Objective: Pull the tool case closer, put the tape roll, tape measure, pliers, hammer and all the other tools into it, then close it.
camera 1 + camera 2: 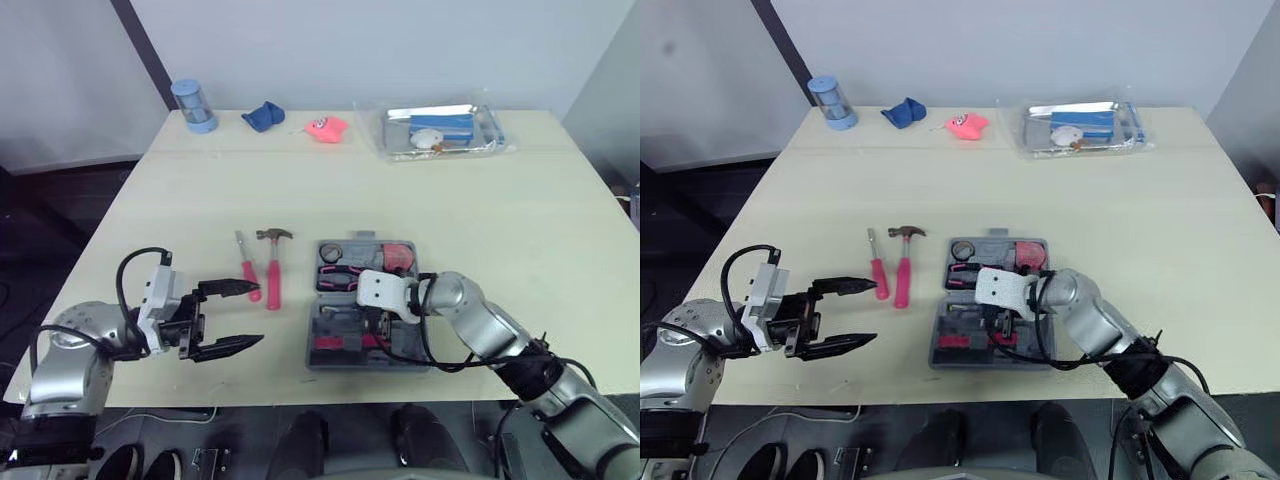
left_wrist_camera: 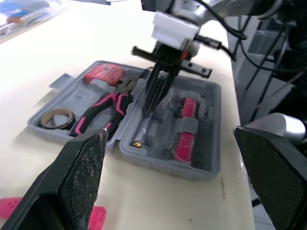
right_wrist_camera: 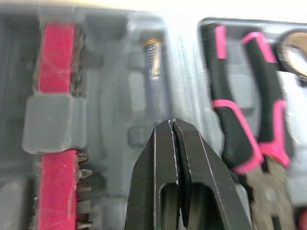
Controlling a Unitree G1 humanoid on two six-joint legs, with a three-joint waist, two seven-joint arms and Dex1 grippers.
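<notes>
**Left eye view.** A pale, matt tabletop (image 1: 480, 210) carries an open grey moulded-plastic tool case (image 1: 315, 330) near its front edge, between the two arms. The case's far half holds a brown ring-shaped tape roll (image 1: 332, 252), a blocky pink tape measure (image 1: 399, 257) and pliers with pink-and-black grips (image 1: 338, 276). Just beside the case, on the robot's left, a steel-headed hammer with a pink handle (image 1: 273, 275) and a slim pink-handled screwdriver (image 1: 245, 268) lie side by side on the bare table. The left gripper (image 1: 250, 315) hovers near the front edge with its fingers spread wide and nothing between them. The right gripper (image 1: 373, 318) points down into the case's near half. Along the far edge stand a blue cylindrical container (image 1: 194, 106), a crumpled blue cloth (image 1: 264, 116), a pink soft toy (image 1: 326, 128) and a clear plastic bag (image 1: 440, 130).

**Left wrist view.** Two broad, gritty black fingers (image 2: 81, 177) frame the case. The right gripper's slim fingers descend as one tapered wedge beside a slender shaft with a brass end (image 2: 138, 143).

**Right wrist view.** The smooth black fingers (image 3: 192, 172) are pressed together, and nothing can be seen between them. Their tip lies over a grey moulded recess, but contact cannot be told. Alongside sits a red bit strip (image 3: 55, 57) under a grey clip.
</notes>
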